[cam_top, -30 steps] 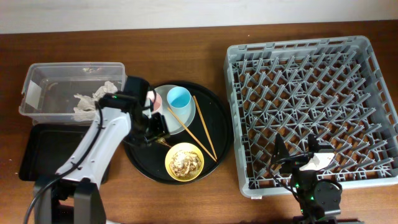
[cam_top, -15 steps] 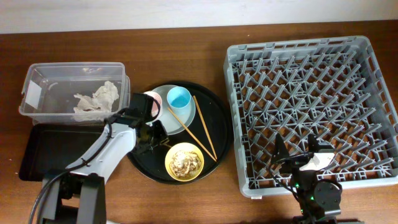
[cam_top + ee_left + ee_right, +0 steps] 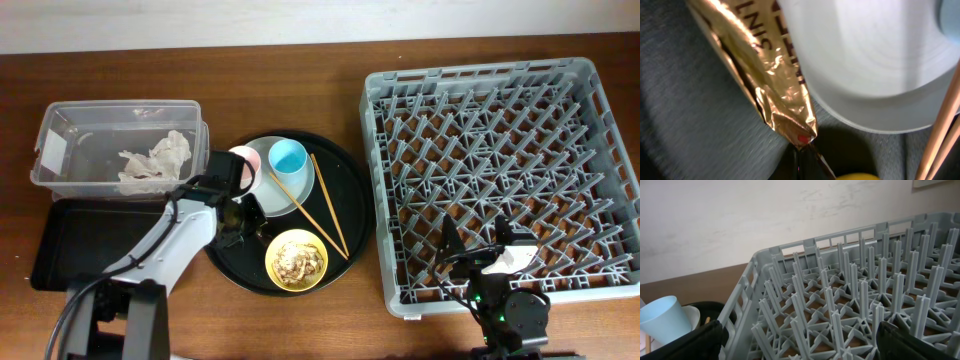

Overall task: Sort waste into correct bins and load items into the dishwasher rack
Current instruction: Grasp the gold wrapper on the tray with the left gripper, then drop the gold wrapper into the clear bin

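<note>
In the left wrist view the gold foil wrapper runs off the 12 o'clock edge, its print blurred. The grey-white plate is cut off at 12 and 3 o'clock and the chopsticks at 3 o'clock. Only a sliver of the yellow bowl shows at 6 o'clock. The left gripper is a dark blur there, and it pinches the foil. Overhead, the left arm hides part of the pink cup.

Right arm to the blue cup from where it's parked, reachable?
Doubtful, but not blocked. The right gripper is open over the near edge of the dishwasher rack, and the blue cup stands beyond the rack's left wall. Nothing bars a path above the pegs, though it looks a long stretch.
</note>
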Controlling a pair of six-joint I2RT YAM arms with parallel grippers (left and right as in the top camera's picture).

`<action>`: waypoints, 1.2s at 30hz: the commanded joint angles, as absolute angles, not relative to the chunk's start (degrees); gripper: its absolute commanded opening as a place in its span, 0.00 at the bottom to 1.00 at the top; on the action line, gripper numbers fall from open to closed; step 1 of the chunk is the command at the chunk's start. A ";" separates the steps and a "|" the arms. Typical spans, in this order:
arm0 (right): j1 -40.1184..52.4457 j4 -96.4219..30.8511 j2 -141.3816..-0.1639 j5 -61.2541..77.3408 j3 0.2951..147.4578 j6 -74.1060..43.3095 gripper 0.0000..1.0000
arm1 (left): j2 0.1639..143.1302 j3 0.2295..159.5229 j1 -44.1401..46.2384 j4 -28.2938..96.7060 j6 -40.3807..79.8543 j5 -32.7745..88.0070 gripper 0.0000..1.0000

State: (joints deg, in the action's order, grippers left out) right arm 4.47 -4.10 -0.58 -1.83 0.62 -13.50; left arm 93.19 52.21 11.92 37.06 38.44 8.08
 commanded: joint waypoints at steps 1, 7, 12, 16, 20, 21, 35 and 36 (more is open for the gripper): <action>4.05 -4.54 -0.21 -1.93 0.32 -13.56 0.98 | 87.11 53.71 9.21 40.47 38.37 7.44 0.01; 4.05 -4.54 -0.21 -1.93 0.32 -13.56 0.98 | 75.75 59.42 4.34 43.94 36.62 3.51 0.01; 4.05 -4.54 -0.21 -1.93 0.32 -13.56 0.98 | 71.02 60.40 -0.38 36.32 36.58 -7.29 0.01; 4.05 -4.54 -0.21 -1.93 0.32 -13.54 0.98 | 73.28 60.38 -1.72 31.81 36.56 -11.05 0.02; 4.05 -4.54 -0.21 -1.93 0.32 -13.56 0.98 | 79.18 60.38 -2.46 26.11 36.38 -15.09 0.11; 4.05 -4.54 -0.21 -1.93 0.32 -13.56 0.98 | 80.68 60.38 -2.79 24.97 36.38 -15.53 0.11; 4.05 -4.54 -0.21 -1.93 0.32 -13.56 0.98 | 83.46 68.18 -4.32 25.54 27.11 3.40 0.45; 4.05 -4.54 -0.21 -1.93 0.32 -13.56 0.99 | 82.52 68.34 -3.77 26.96 27.11 7.94 0.40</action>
